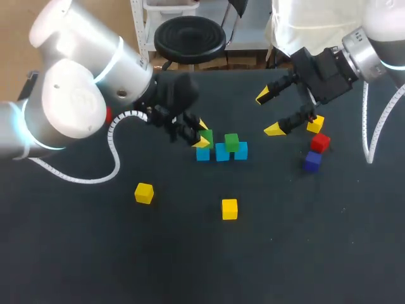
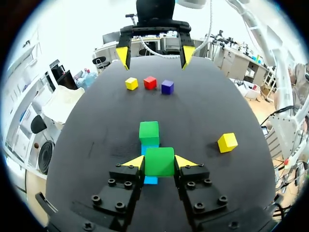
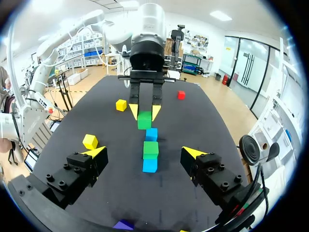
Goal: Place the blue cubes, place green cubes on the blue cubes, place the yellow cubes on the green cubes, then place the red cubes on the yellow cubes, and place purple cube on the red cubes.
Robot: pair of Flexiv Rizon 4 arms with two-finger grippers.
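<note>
Three blue cubes (image 1: 221, 152) stand in a row mid-table. A green cube (image 1: 231, 142) rests across two of them, toward the row's right end. My left gripper (image 1: 201, 134) is shut on a second green cube (image 2: 159, 161), held directly over the left end blue cube (image 2: 150, 180); whether they touch is unclear. My right gripper (image 1: 268, 113) hangs open and empty to the right of the row, near a yellow cube (image 1: 315, 124), a red cube (image 1: 321, 142) and the purple cube (image 1: 312, 161). Ahead of the right gripper (image 3: 145, 152) stands the stacked green cube (image 3: 150, 149).
Two loose yellow cubes lie nearer the front, one at the left (image 1: 144, 192) and one in the middle (image 1: 230, 208). Another red cube (image 3: 181, 94) sits behind my left arm, toward the table's left side.
</note>
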